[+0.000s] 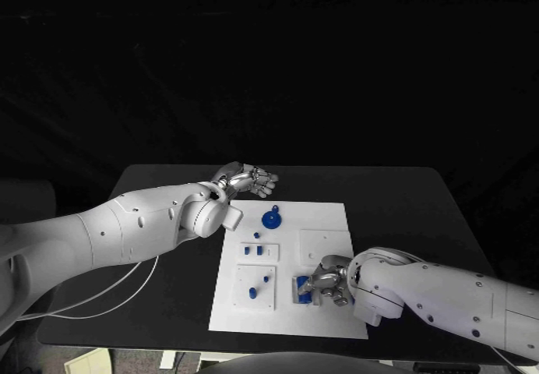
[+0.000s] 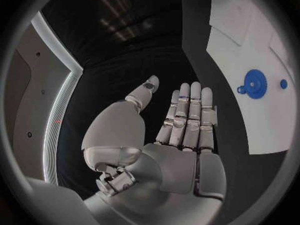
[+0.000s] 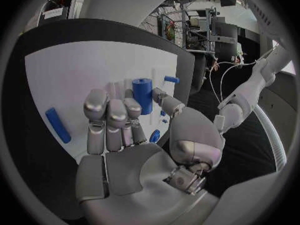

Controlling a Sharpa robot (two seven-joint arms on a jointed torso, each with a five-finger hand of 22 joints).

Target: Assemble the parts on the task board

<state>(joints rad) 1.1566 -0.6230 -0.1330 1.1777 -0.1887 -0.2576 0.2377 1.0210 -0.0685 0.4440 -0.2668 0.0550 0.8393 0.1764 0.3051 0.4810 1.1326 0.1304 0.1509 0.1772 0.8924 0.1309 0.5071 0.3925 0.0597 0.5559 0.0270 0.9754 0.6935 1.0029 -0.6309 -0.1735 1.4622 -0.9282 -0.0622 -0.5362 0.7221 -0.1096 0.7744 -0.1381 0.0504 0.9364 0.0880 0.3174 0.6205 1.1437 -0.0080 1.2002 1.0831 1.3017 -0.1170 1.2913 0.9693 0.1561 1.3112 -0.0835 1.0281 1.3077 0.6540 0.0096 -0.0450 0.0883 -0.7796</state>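
Parts in blue plastic were what my right hand (image 3: 134, 135) worked among: its fingers (image 3: 109, 117) were curled by a blue cylinder (image 3: 142, 95) on its side, which lay between the thumb and fingertips; I could not tell whether they gripped it. It lay at the near end of the flat white task board (image 1: 325, 312). My left hand (image 1: 249, 181) hung off the far left corner, fingers straight, holding nothing.

The head camera looks steeply down on the black desk (image 1: 157, 312) and the white task board (image 1: 325, 312). Each wrist camera sits close behind its own palm, facing along the fingers. All three views share the board.
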